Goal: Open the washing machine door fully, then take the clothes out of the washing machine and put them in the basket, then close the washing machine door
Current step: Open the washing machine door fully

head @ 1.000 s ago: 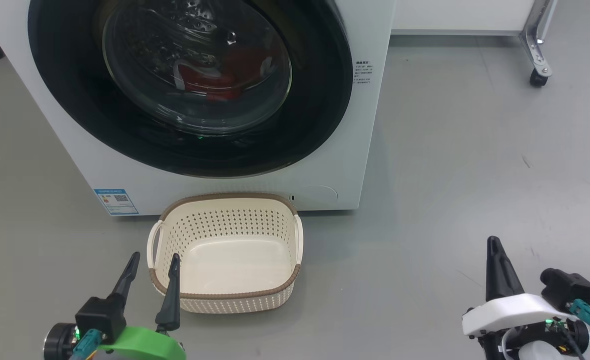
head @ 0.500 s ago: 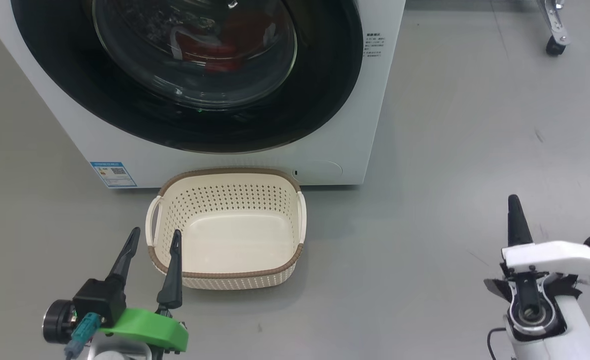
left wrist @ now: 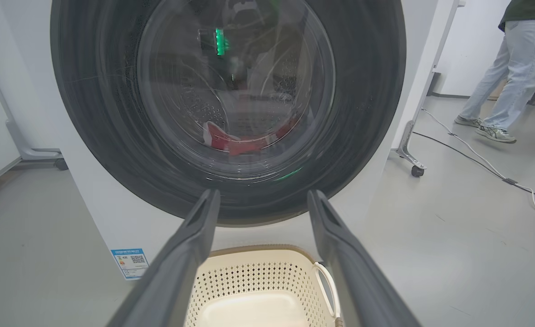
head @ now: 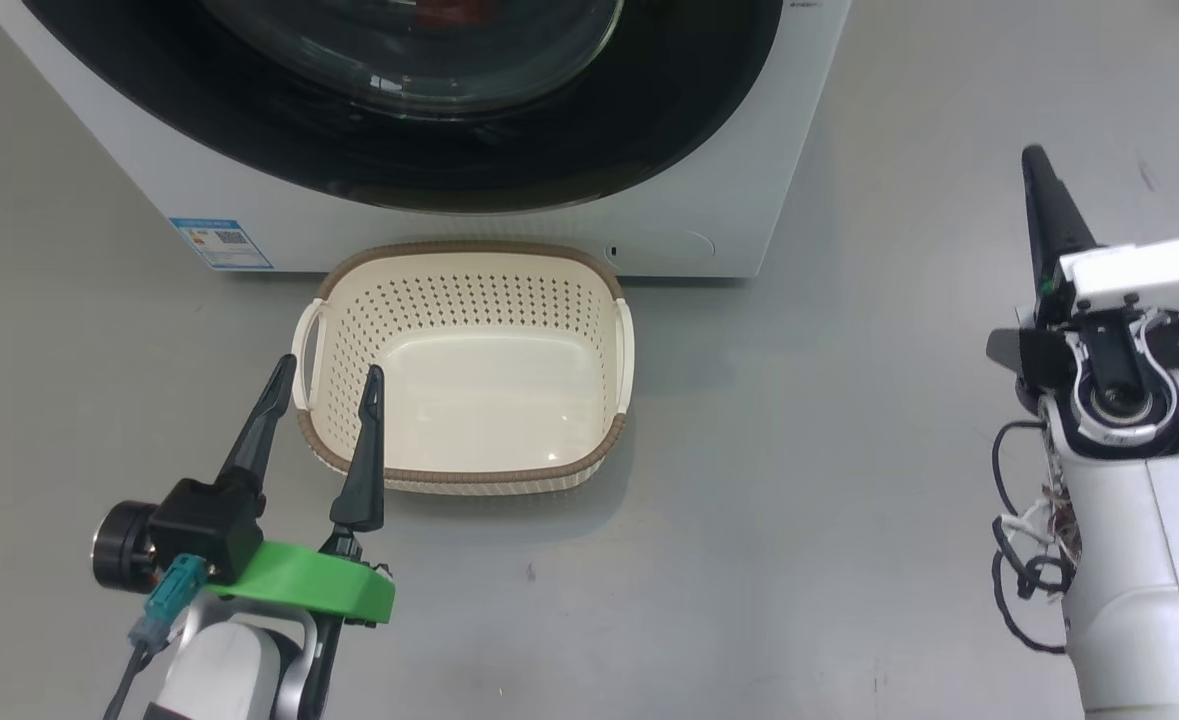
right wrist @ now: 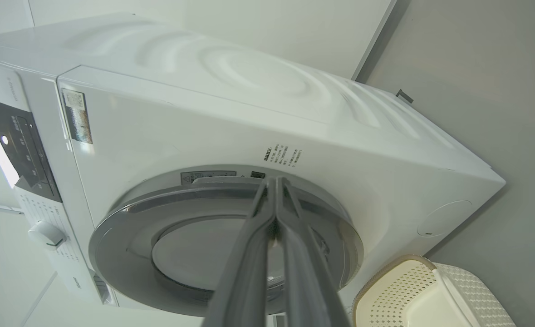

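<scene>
I can't read a single word. The washing machine carries a blue label sticker with a QR code low on its front, a block of small print beside the washing machine door, and a warning label with a triangle sign at that door's edge.

1 washer, 1 door, 1 basket, 1 garment, 1 person, 1 left hand, 1 right hand.

The washing machine door mostly beyond the head view's top edge; the clothes blurry behind its glass
</scene>
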`<state>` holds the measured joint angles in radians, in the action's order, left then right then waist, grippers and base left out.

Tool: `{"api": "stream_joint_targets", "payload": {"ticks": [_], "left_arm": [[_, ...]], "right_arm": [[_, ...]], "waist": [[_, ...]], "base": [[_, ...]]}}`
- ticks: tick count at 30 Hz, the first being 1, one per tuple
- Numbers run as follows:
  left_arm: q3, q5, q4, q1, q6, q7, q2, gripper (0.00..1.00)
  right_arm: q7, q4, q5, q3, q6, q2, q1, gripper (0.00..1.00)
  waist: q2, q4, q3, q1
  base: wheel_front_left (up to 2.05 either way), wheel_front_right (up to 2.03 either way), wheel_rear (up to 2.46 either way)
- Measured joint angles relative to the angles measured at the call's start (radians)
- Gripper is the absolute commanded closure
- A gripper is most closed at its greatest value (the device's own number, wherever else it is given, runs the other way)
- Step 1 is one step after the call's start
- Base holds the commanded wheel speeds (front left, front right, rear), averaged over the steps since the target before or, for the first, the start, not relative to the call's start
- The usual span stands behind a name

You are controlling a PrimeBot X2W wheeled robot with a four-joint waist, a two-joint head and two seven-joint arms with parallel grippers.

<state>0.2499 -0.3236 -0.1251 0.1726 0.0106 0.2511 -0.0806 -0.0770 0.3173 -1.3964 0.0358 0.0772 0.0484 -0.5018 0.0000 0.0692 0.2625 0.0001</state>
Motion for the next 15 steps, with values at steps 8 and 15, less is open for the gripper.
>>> {"api": "stream_joint_targets", "payload": {"ticks": [8,15], "left_arm": [[0.016,0.008,0.003,0.063,-0.016,0.001,0.011,0.00],[0.032,0.008,-0.005,0.108,-0.026,0.001,0.026,0.00]], "right_arm": [[-0.081,0.051,-0.022,0.004,-0.044,0.039,-0.210,1.00],[-0.143,0.108,-0.031,-0.008,-0.071,0.068,-0.370,1.00]], "waist": [[0.0000,0.030,0.090,0.0000],[0.0000,0.067,0.152,0.0000]], "base": [[0.00,0.00,0.00],[0.00,0.00,0.00]]}}
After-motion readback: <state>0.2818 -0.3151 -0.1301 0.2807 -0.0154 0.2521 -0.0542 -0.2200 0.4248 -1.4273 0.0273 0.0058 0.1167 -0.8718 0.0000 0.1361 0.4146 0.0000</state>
